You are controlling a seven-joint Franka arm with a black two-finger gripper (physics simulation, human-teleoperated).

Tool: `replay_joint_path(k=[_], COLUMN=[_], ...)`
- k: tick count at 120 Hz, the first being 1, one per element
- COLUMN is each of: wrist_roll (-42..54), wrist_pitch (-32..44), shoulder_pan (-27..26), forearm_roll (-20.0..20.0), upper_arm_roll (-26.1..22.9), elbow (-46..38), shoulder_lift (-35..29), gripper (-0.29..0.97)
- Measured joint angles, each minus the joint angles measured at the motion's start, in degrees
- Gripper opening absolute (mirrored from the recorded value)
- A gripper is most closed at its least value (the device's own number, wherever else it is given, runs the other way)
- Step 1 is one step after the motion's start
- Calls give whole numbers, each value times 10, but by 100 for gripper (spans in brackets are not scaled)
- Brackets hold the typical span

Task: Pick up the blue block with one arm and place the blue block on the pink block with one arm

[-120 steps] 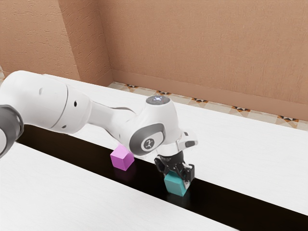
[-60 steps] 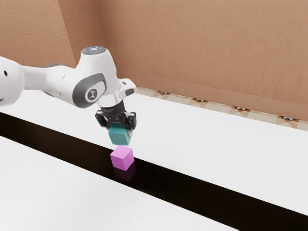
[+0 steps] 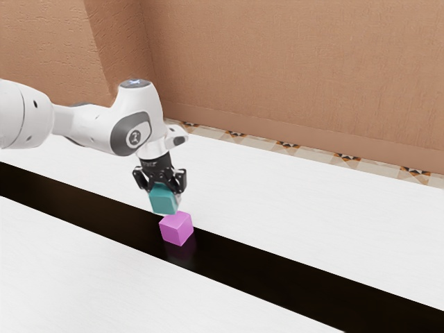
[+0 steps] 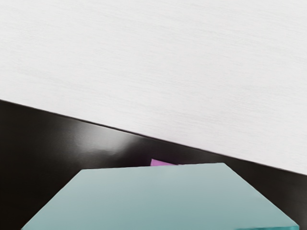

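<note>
The teal-blue block [image 3: 164,200] hangs in the air, with my black gripper [image 3: 161,187] shut on it from two sides. Just below it, slightly toward the exterior view's right, the pink block [image 3: 176,228] rests on the black strip [image 3: 277,267] of the table. A small gap separates the two blocks. In the wrist view the held blue block [image 4: 158,199] looms large under my hand, and a sliver of the pink block [image 4: 160,162] peeks out past its far edge.
White table surface [image 3: 312,201] lies on both sides of the black strip. A tan wall [image 3: 291,62] with a patterned floor border stands behind the table. My white arm [image 3: 62,128] reaches in from the exterior view's left.
I lifted the blue block off the black strip and carried it toward the exterior view's left. It now hangs lower, closer above the pink block than half a second ago.
</note>
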Motion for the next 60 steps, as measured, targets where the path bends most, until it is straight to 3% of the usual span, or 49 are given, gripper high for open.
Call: replay_joint_path(k=[60], wrist_roll=[79], wrist_pitch=[3], shoulder_pan=[-8], forearm_roll=[-3], upper_arm_roll=[-1], elbow=[0], shoulder_lift=[5], gripper=[34])
